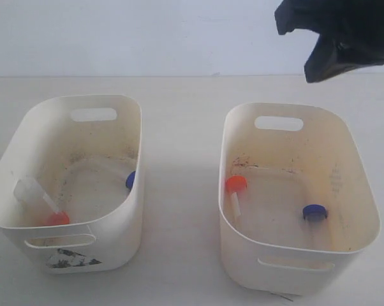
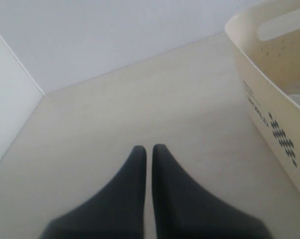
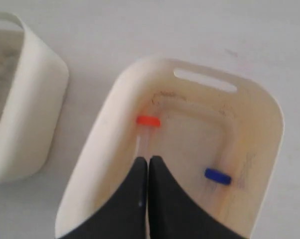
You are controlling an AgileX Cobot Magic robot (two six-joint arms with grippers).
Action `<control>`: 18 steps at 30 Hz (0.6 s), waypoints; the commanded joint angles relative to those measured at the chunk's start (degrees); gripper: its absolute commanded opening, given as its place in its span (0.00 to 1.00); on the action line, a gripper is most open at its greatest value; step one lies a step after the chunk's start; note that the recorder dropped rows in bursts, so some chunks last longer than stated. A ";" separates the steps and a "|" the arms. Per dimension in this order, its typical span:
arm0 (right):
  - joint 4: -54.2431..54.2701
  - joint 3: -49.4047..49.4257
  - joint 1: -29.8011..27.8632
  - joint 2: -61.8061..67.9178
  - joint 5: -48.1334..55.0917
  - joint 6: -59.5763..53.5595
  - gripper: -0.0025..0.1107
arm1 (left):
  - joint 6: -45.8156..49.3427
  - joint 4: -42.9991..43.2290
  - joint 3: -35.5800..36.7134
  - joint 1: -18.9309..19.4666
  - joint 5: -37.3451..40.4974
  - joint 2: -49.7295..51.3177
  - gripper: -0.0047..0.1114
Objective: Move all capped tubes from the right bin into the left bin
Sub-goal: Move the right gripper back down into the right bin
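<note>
The right bin (image 1: 243, 255) holds an orange-capped tube (image 1: 235, 186) against its left wall and a blue-capped tube (image 1: 314, 212) on its floor. In the right wrist view my right gripper (image 3: 148, 159) hovers shut and empty above this bin (image 3: 105, 129), its tips near the clear body of the orange-capped tube (image 3: 148, 121), with the blue cap (image 3: 218, 176) off to one side. The left bin (image 1: 115, 248), smudged in front, contains an orange-capped tube (image 1: 55, 218) and a blue cap (image 1: 130, 180). My left gripper (image 2: 149, 148) is shut over bare table beside the left bin (image 2: 269, 99).
The right arm's dark bulk (image 1: 335, 35) hangs at the top right of the exterior view, above the right bin. A strip of cream table (image 1: 179, 191) separates the two bins. A pale wall (image 2: 90, 40) rises behind the table.
</note>
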 commanded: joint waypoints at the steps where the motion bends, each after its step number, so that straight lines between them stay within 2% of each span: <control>1: -1.10 -4.56 -0.27 6.16 9.31 5.39 0.02 | -0.54 -0.07 -0.21 0.02 -0.13 0.03 0.08; 13: 2.68 -4.50 0.30 18.46 9.31 10.07 0.02 | -0.54 -0.07 -0.21 0.02 -0.13 0.03 0.08; 18: -2.38 -4.50 3.26 22.26 8.98 11.52 0.02 | -0.54 -0.07 -0.21 0.02 -0.13 0.03 0.08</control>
